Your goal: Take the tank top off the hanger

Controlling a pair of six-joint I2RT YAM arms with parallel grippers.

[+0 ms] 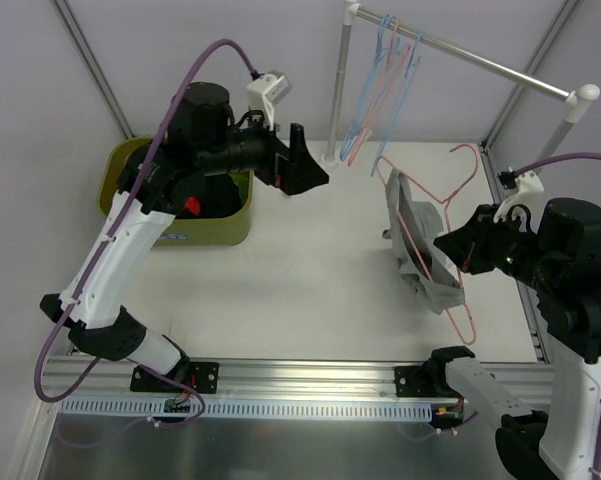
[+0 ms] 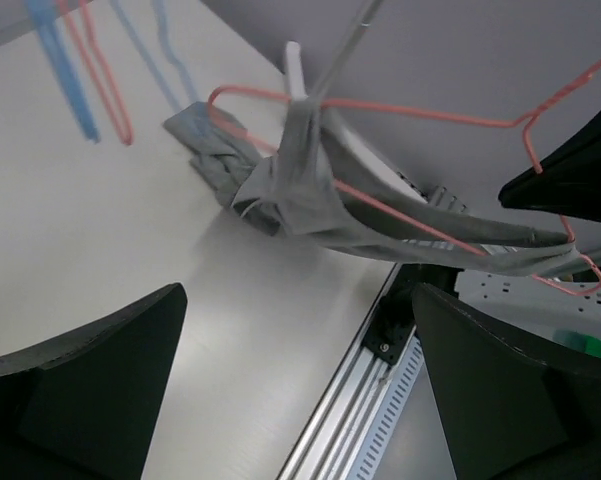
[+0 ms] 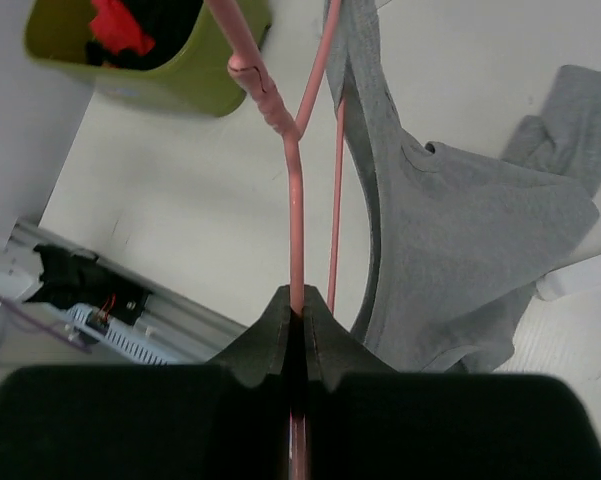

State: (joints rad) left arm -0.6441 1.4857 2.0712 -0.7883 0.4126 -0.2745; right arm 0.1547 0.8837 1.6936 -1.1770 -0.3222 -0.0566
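A grey tank top hangs bunched on a pink wire hanger held tilted above the table at the right. My right gripper is shut on the hanger's wire; the right wrist view shows the pink hanger pinched between the closed fingertips of the right gripper, with the tank top draped just to its right. My left gripper hovers open and holds nothing, well to the left of the garment. From the left gripper, the tank top and hanger lie ahead, beyond the fingers.
A white clothes rail at the back carries several blue and pink hangers. An olive-green bin with clothes in it stands at the back left. The aluminium rail with the arm bases runs along the near edge.
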